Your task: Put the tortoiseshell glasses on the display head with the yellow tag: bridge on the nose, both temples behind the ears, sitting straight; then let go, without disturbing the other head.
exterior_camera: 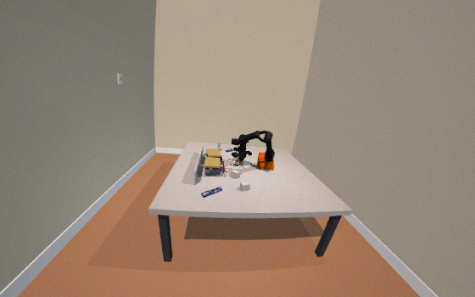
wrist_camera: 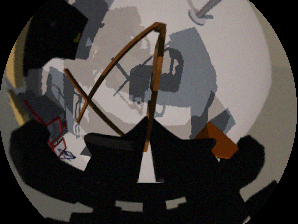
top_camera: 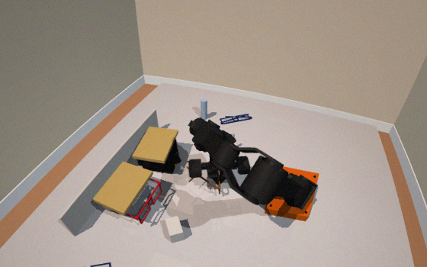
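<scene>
One claw point(top_camera: 217, 177) point(exterior_camera: 241, 161) point(wrist_camera: 148, 119) pinches the brown tortoiseshell glasses point(top_camera: 219, 187) point(exterior_camera: 237, 159) point(wrist_camera: 156, 75) inboard of the surface's point(top_camera: 338, 240) point(exterior_camera: 249, 205) point(wrist_camera: 240, 75) edges; the black display head point(top_camera: 158, 165) point(exterior_camera: 220, 158) point(wrist_camera: 55, 37) stands leftward, towards the left edge in the exterior view.

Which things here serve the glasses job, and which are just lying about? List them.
For the job:
- tortoiseshell glasses, in the gripper
- black display head, apparently yellow-tagged

Not needed:
- red glasses on the other head (leave alone)
- two navy glasses
- pale blue cylinder
- whitish blocks
</scene>
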Tool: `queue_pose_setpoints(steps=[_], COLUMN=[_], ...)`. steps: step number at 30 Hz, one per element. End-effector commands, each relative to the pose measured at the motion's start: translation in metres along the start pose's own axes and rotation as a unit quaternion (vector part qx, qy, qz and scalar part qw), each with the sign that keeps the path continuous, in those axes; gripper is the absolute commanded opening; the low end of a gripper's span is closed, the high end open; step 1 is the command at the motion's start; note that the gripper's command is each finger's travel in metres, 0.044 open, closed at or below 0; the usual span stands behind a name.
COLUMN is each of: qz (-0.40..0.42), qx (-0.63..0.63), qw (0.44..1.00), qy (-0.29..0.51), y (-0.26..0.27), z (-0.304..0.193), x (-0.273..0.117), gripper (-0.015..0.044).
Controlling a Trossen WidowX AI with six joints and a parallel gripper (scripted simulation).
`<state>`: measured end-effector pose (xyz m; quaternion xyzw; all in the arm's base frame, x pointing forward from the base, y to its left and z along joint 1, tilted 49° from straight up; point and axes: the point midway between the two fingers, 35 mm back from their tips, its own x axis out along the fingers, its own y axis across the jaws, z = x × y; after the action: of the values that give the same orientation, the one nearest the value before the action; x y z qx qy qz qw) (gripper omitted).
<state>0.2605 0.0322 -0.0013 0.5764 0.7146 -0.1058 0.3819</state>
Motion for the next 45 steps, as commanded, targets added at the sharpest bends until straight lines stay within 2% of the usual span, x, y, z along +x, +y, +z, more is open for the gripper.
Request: queue_pose_setpoints(steps=[1,11,18,45], qz=[0.002,0.004,0.003,0.001], qx=[-0.004,-0.004,-0.003,-0.002], qw=[1.000,1.000,1.000,1.000], qy=[-0.006,-0.002,-0.004,-0.011], y=[0.002,0.003,0.000,-0.090], z=[0.003,0.002,0.011,0.144], x=[-0.023,-0.075,-0.078,-0.083], gripper=[0.0000,0.0000,0.0000,0.0000])
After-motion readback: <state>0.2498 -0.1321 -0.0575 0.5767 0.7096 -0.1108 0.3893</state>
